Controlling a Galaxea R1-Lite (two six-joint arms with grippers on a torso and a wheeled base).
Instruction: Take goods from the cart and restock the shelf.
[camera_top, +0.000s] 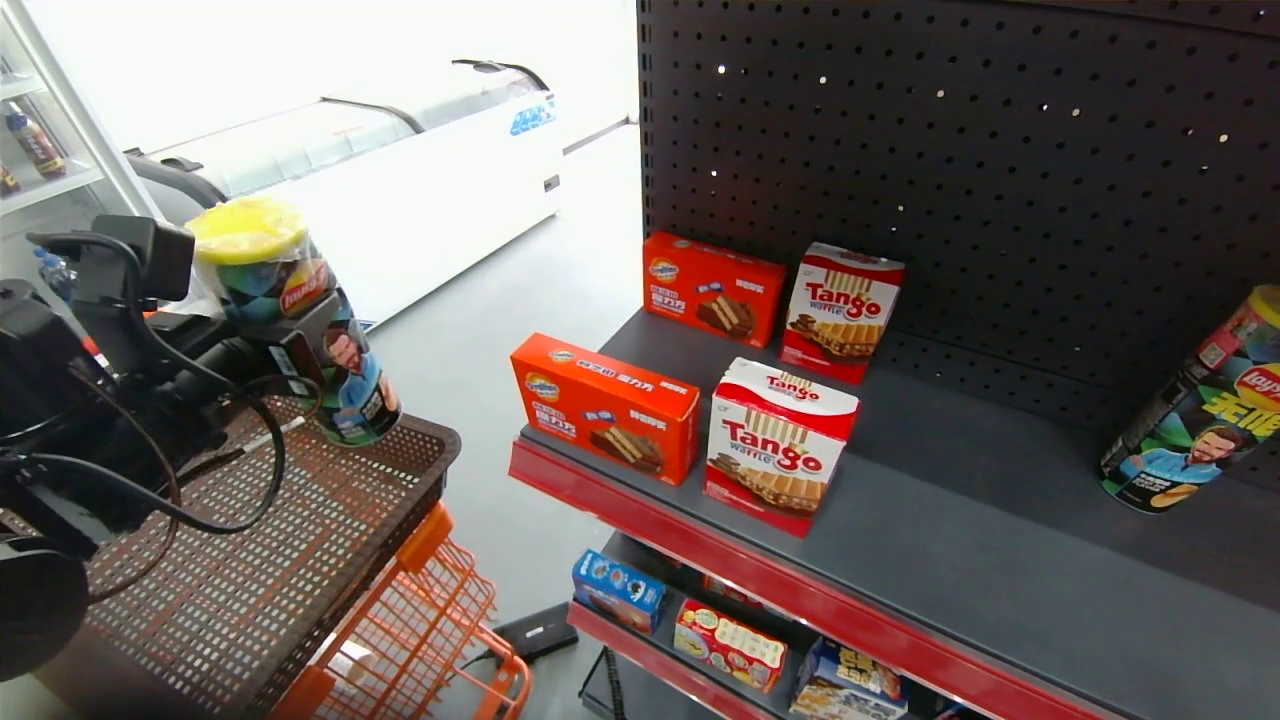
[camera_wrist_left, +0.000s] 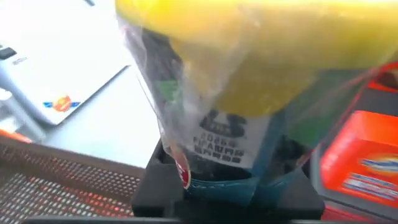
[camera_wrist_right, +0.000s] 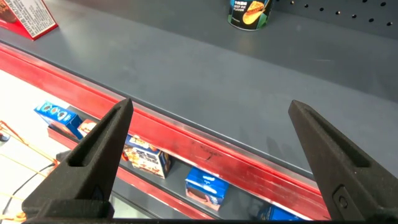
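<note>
Over the cart's brown mesh basket, in the head view, my left arm reaches in from the side. The left gripper is clamped on a yellow-lidded chip can, which tilts with its lid leaning away from the shelf. From the left wrist, that can sits squarely between the fingers. From the right wrist, my right gripper hangs spread wide above the shelf's red front edge, well apart from a second chip can farther back.

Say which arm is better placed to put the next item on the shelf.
Left. The left gripper holds the chip can above the cart basket, beside the shelf. The right gripper hangs over the shelf edge, fingers open and empty.
</note>
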